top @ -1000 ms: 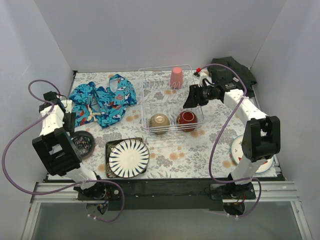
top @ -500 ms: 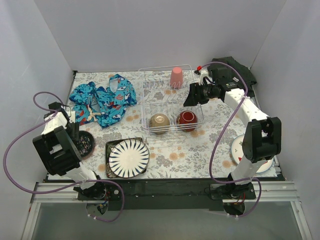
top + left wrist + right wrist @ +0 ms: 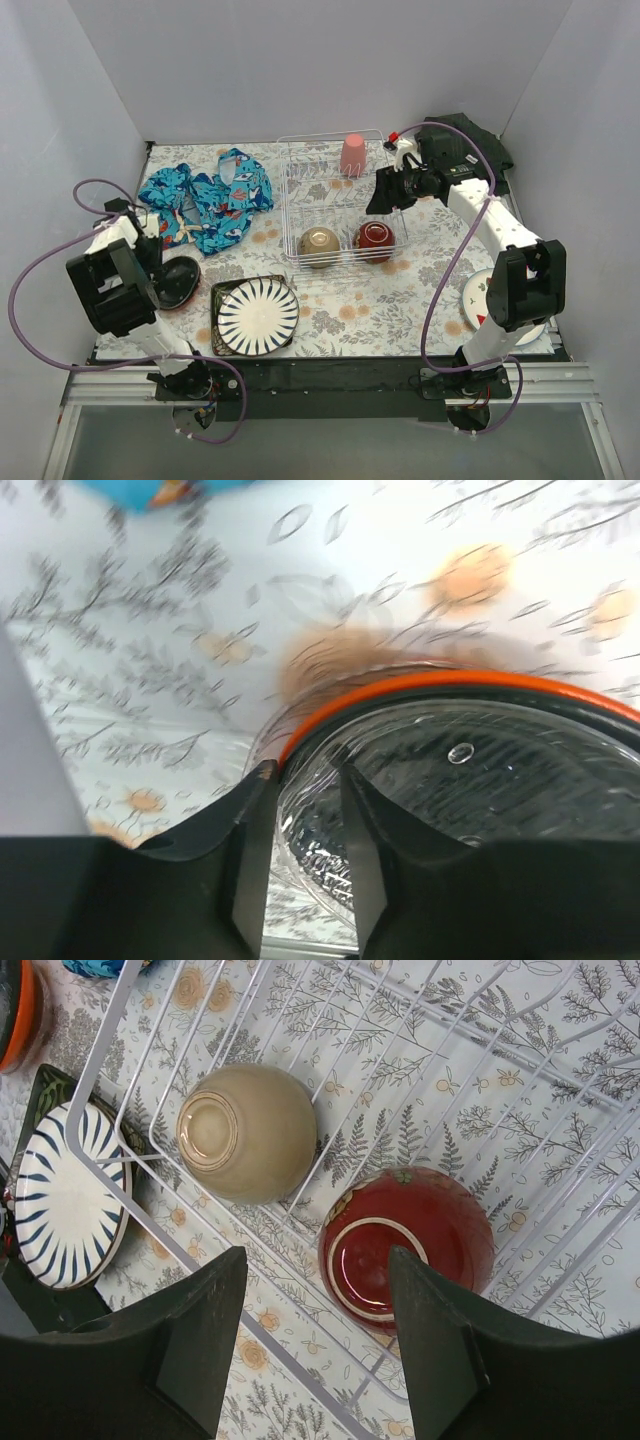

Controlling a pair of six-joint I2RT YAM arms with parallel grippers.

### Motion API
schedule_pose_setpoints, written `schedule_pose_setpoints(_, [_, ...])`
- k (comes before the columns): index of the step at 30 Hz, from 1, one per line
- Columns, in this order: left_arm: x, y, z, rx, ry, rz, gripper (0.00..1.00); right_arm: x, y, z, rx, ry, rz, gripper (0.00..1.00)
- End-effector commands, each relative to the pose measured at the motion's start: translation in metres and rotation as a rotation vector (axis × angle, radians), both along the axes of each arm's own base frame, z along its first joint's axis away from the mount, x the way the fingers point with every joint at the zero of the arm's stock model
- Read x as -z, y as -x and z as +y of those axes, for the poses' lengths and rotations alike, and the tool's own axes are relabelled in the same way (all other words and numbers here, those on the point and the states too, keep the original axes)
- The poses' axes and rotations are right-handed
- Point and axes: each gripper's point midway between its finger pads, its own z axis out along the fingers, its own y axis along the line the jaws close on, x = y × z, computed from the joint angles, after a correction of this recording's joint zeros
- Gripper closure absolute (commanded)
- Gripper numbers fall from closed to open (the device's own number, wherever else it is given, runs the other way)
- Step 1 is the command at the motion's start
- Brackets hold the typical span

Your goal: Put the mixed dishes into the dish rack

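At the far left, the left gripper [image 3: 305, 780] is closing on the rim of the orange plate [image 3: 455, 685], which sits tilted near the left edge of the desk [image 3: 350, 300], well apart from the dish rack [image 3: 291, 200]. What looks like the black dish [image 3: 480, 780] is nested inside the plate. Such a thin edge pinch could let the plate pivot or slip, and any further tilt might send the nested dish sliding out. A low carry rightward could snag the blue patterned cloth [image 3: 205, 205] or clip the black-striped white plate [image 3: 258, 316] stacked on the dark square plate [image 3: 220, 292]. In the rack, the cream bowl [image 3: 319, 246] and dark red bowl [image 3: 376, 240] fill the near side and the pink cup [image 3: 352, 155] stands at the far side, so a careless drop could knock them. The right gripper [image 3: 315, 1260] hangs released above the red bowl and may block an incoming arm. The watermelon-print white plate [image 3: 472, 295] lies far right.
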Motion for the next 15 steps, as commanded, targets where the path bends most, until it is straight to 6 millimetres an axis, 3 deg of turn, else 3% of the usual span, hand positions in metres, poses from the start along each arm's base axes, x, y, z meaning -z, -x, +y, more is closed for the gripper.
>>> schedule_pose_setpoints(1, [-0.001,-0.036,-0.034,0.042,0.089,-0.075,0.71,-0.02,-0.007,0.008,-0.033,0.0,-0.079,0.34])
schedule_pose_setpoints(11, [-0.002,-0.066,-0.076,0.098,0.138,-0.091,0.76,-0.022,-0.008,0.025,-0.095,-0.001,-0.115,0.35])
schedule_pose_setpoints(14, [-0.006,-0.072,-0.086,0.104,0.153,-0.106,0.83,-0.038,-0.005,0.048,-0.183,0.005,-0.207,0.35])
schedule_pose_setpoints(15, [-0.007,-0.073,-0.088,0.107,0.155,-0.105,0.85,-0.046,-0.002,0.065,-0.219,0.011,-0.245,0.35])
